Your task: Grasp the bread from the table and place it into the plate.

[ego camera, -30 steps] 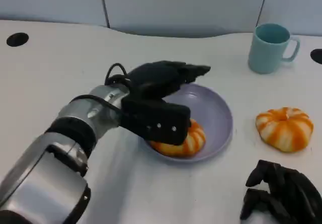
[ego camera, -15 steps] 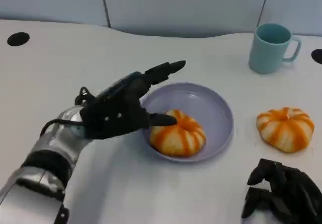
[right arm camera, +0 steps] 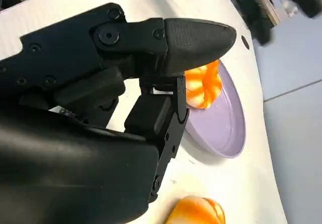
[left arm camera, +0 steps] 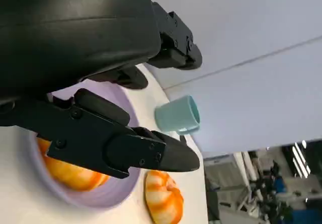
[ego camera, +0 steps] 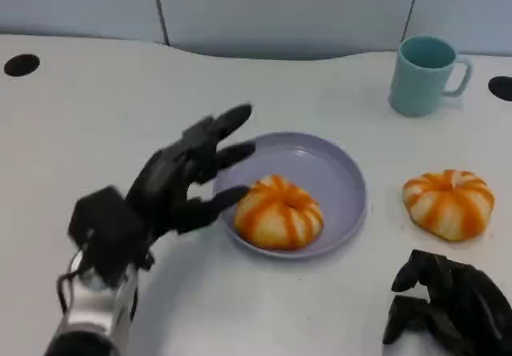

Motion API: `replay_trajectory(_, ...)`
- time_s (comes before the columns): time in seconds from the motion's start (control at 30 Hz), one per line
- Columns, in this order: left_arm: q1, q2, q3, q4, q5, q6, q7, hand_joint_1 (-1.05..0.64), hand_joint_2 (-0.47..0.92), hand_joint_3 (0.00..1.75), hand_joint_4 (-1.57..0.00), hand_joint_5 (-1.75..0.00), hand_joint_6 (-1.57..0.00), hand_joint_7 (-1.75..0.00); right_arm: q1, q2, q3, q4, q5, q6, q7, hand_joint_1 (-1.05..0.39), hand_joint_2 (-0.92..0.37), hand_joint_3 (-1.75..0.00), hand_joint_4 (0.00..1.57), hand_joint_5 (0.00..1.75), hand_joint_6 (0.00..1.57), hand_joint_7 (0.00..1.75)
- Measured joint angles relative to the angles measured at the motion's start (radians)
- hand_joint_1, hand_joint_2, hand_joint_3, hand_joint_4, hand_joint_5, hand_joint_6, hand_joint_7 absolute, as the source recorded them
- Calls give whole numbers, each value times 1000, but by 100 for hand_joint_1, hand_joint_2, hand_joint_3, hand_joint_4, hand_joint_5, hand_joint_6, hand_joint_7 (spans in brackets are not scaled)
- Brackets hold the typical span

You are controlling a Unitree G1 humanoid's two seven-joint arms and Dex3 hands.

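A white table (ego camera: 96,100) carries a lavender plate (ego camera: 340,172) with an orange-striped bread (ego camera: 278,210) lying inside it. The left hand (ego camera: 180,176) hovers beside the plate, fingers spread, holding nothing. The right hand (ego camera: 444,308) rests near the table's edge, fingers curled in on nothing. A second bread (ego camera: 446,202) and a teal mug (ego camera: 424,74) stand apart.

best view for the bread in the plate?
Head view: the bread in the plate shows whole from above, clear of the left hand. In the left wrist view its fingers cover most of it; the right wrist view shows a slice past the right hand.
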Motion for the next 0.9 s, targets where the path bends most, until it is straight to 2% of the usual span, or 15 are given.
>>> replay_trajectory(0.23, 127, -47, 87, -222, -257, 262, -160, -57, 92, 18, -56, -85, -68, -16, -9, -2, 0, 19, 1, -8, 12, -42, -92, -46, 122, 109, 114, 101)
replay_trajectory(0.4, 232, -83, 109, -425, -354, 485, -148, -48, 92, 24, -64, -93, -77, -21, -13, -2, 1, 19, 0, -9, 10, -42, -92, -44, 123, 109, 114, 101)
replay_trajectory(0.43, 257, -92, 112, -466, -363, 524, -126, -46, 92, 27, -61, -105, -78, -25, -13, -2, 1, 19, 0, -8, 7, -42, -92, -44, 123, 109, 115, 101)
replay_trajectory(0.5, 303, -107, 118, -529, -373, 579, -84, -45, 92, 28, -59, -113, -79, -29, -15, -1, 2, 19, -2, -8, 3, -42, -92, -44, 123, 109, 115, 101)
replay_trajectory(0.53, 323, -111, 121, -553, -374, 599, -69, -43, 92, 27, -60, -119, -77, -43, -15, -1, 2, 19, -3, -8, 2, -43, -92, -44, 124, 109, 115, 101)
replay_trajectory(0.6, 356, -118, 130, -596, -379, 644, -36, -41, 92, 26, -60, -122, -74, -54, -15, 0, 4, 19, -6, -8, -5, -43, -92, -44, 124, 109, 115, 101)
replay_trajectory(0.67, 381, -120, 134, -630, -382, 675, -7, -40, 92, 27, -64, -128, -68, -74, -15, 1, 5, 19, -8, -8, -10, -43, -92, -44, 124, 109, 115, 101)
replay_trajectory(0.9, 469, -128, 135, -722, -348, 741, 95, -36, 92, 26, -63, -139, -63, -95, -15, 2, 6, 19, -7, -9, -6, -43, -92, -46, 124, 109, 115, 101)
